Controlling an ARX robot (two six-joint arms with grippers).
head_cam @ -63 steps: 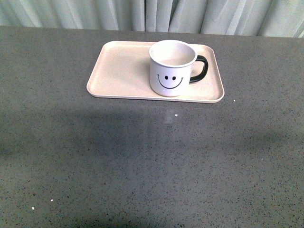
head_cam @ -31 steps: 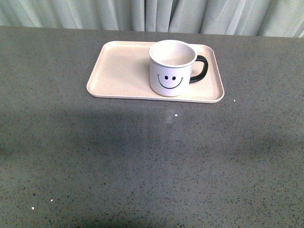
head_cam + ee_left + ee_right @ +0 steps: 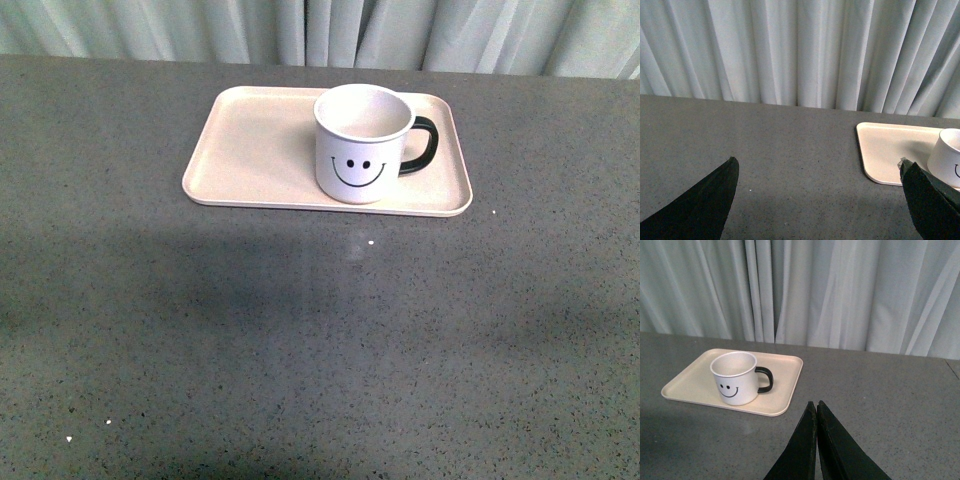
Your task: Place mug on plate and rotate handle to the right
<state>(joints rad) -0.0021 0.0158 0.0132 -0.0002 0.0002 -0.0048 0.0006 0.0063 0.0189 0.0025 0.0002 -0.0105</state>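
One white mug (image 3: 362, 145) with a black smiley face is sitting upright on a pale pink-beige plate (image 3: 250, 150), a flat rectangular tray with rounded corners and a low rim. In the front view the plate is lying in the upper middle of the frame on a dark grey speckled bench (image 3: 320, 350), and the mug is standing on the plate's right half, its smile facing the camera. The black loop handle (image 3: 424, 146) is sticking out toward the right side of the frame, over the plate's right end. Pale pleated curtains (image 3: 320, 30) are hanging along the top edge behind the bench. Neither arm is showing in this view.

In the left wrist view, the left pincer (image 3: 820, 200) is hanging released, its two dark fingers spread far apart at the lower corners of the frame with bare bench between them; a corner of the plate and part of the mug are peeking in at the right edge.

In the right wrist view, the right pincer (image 3: 816, 412) is clenched, its fingers pressed together on nothing at the bottom centre, well apart from the plate and mug sitting at the middle left.
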